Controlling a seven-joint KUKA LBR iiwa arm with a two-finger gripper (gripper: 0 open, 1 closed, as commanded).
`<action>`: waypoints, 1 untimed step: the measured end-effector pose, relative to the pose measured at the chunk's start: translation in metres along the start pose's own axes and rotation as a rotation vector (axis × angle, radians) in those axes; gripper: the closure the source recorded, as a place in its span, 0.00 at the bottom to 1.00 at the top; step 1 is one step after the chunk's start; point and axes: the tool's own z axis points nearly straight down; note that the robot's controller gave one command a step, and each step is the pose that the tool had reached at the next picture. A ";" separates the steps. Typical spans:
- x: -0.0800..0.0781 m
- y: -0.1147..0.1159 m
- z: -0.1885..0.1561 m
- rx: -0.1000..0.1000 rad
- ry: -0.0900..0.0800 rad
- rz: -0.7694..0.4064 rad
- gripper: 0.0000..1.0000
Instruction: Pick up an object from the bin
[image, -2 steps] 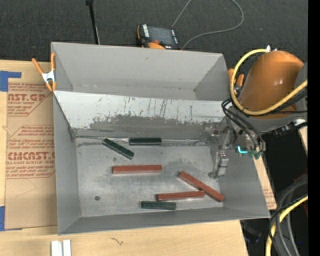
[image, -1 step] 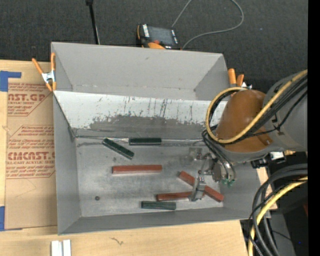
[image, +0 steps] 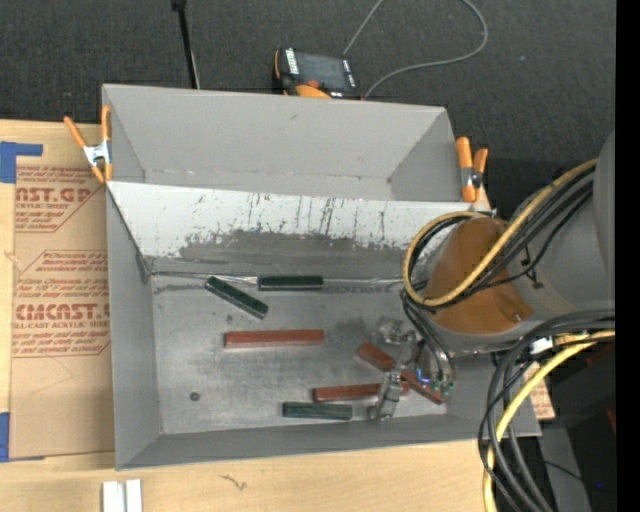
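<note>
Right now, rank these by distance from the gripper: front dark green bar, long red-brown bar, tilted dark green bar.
1. Front dark green bar, by the front wall, left of the gripper.
2. Long red-brown bar, mid-bin.
3. Tilted dark green bar, back left.

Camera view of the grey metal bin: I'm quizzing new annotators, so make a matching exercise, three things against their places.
Things:
1. longest red-brown flat bar
2. tilted dark green flat bar
3. gripper

Places:
A. right end of the bin floor, toward the view's bottom
B. middle of the floor
C. left part of the floor, toward the view's top

Pairs: 1-B, 2-C, 3-A.
</note>
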 end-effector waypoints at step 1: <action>-0.002 0.001 -0.003 -0.001 -0.005 -0.002 1.00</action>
